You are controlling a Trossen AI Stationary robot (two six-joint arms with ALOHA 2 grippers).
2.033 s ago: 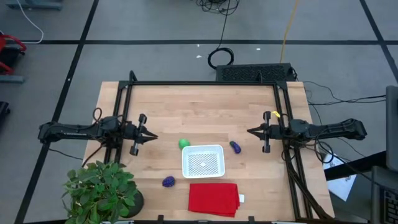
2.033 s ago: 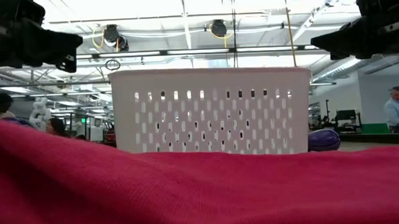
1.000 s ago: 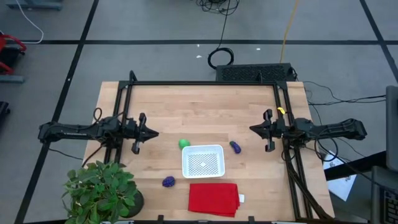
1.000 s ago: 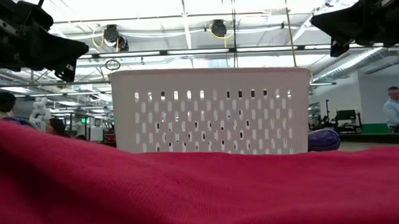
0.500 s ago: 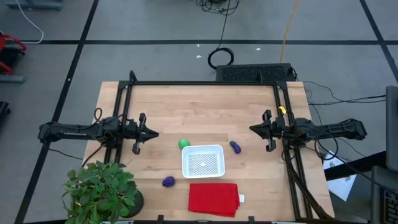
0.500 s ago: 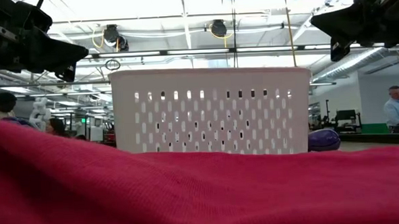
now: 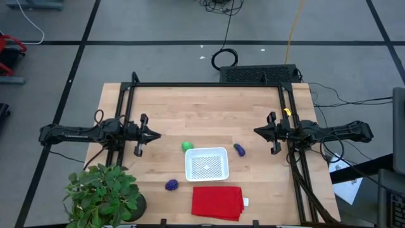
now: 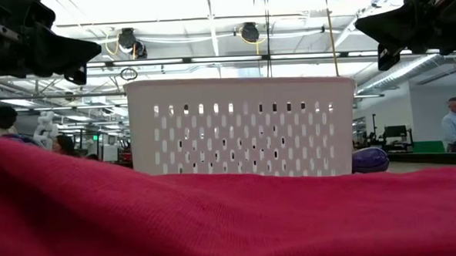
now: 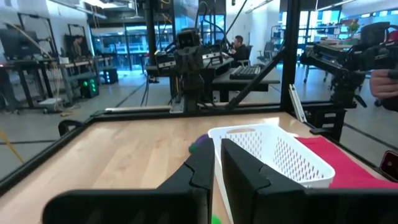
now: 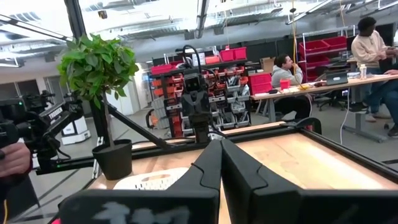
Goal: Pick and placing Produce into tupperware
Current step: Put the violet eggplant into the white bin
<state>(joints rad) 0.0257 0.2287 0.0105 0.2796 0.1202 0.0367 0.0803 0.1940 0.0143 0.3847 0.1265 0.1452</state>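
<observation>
The white container [image 7: 206, 163] sits near the front middle of the bench [image 7: 202, 107], and it holds nothing yet. The three toy pieces lie around it on the wood. The green piece [image 7: 187, 146] is just beside its far left corner, the long purple piece [image 7: 240, 149] is just beside its right side, and the round purple piece [image 7: 171, 185] is near its front left corner. A folded red cloth [image 7: 217, 202] lies in front of the container, and a potted plant [image 7: 101, 193] stands at the front left corner of the bench.

The left end effector [image 7: 152, 135] hangs above the left side of the bench and points toward the middle. Its fingers [image 9: 245, 168] are almost together, with only a narrow gap, and they grip nothing. The right end effector [image 7: 256, 132] hangs above the right side and points inward too. Its fingers [image 10: 208, 165] meet at the tips and are empty.

I think the picking is not started. Each arm faces the piece on its own side, so the green piece suits the left arm and the long purple piece suits the right arm.
</observation>
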